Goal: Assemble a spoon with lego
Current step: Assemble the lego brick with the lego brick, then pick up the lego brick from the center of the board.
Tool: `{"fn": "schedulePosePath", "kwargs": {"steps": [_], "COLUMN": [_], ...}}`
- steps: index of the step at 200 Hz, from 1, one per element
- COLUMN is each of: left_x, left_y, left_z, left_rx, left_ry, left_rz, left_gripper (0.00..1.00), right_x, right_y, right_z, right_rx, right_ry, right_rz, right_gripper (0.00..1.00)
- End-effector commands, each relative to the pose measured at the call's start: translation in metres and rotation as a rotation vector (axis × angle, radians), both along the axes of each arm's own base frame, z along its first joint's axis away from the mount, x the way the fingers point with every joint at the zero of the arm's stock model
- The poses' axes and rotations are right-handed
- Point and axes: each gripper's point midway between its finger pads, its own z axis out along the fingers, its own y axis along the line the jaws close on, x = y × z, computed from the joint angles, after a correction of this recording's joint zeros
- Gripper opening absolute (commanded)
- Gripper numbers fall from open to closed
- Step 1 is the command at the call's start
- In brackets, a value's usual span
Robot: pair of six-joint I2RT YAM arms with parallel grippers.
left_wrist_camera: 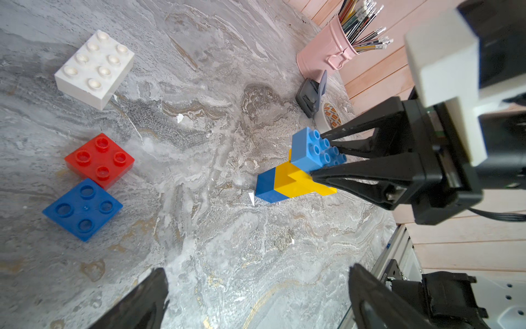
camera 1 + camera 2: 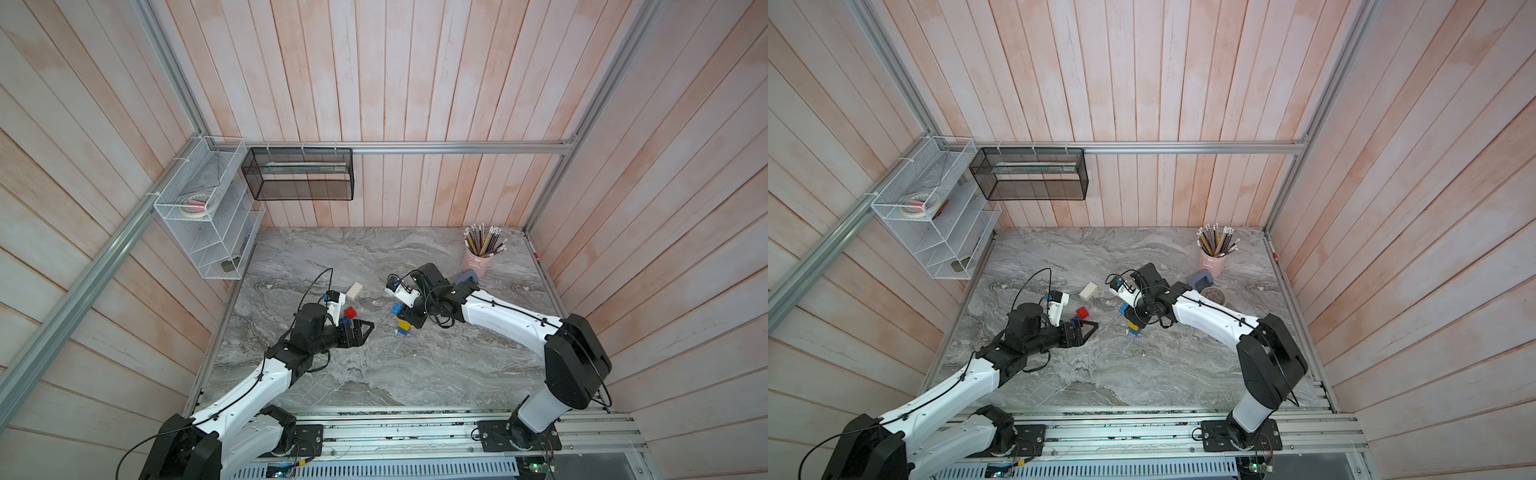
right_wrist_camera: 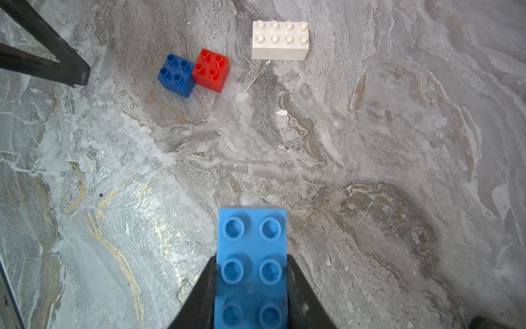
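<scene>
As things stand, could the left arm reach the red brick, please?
Probably yes: the left pincer stands open close by the red brick, nothing between them; the dark blue brick against it may crowd one finger.

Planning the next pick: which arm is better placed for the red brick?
Left. The left gripper is open and empty near the red brick; the right gripper is shut on the spoon.

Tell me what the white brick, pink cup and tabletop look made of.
White brick: moulded plastic, smooth, slightly glossy; crisp round studs. Pink cup: probably painted metal; thin wall, pressed handle. Tabletop: grey veined marble look; stone or printed laminate, cannot tell.
</scene>
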Motion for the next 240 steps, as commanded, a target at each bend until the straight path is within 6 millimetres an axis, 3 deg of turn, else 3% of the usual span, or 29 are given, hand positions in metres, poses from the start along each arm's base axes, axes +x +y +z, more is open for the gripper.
{"fn": "schedulePosePath", "kwargs": {"steps": [1, 178, 207, 240], "left_x": [0.006, 0.008, 0.009, 0.010], "left_y": [0.002, 0.002, 0.002, 0.010], "left_z": [0.011, 0.015, 0.018, 0.017], "left_rx": [0.007, 0.009, 0.005, 0.003], "left_ry": [-0.042, -0.046, -0.047, -0.039], "left_rz": [0.010, 0.011, 0.017, 0.061], "left_gripper": [1.00, 1.00, 1.00, 1.00], "right_x": [-0.020, -0.009, -0.006, 0.002], "right_y": [-0.026, -0.020, -0.012, -0.010], "right_z": [-0.026, 0.003, 0.026, 0.075], "right_rx": [-0.109, -0.048, 0.008, 0.095], "right_ry": [0.104, 0.038, 0.019, -0.101], "right_rz": [-0.028, -0.069, -0.058, -0.075], "right_gripper": [0.19, 0.51, 0.58, 0.67]}}
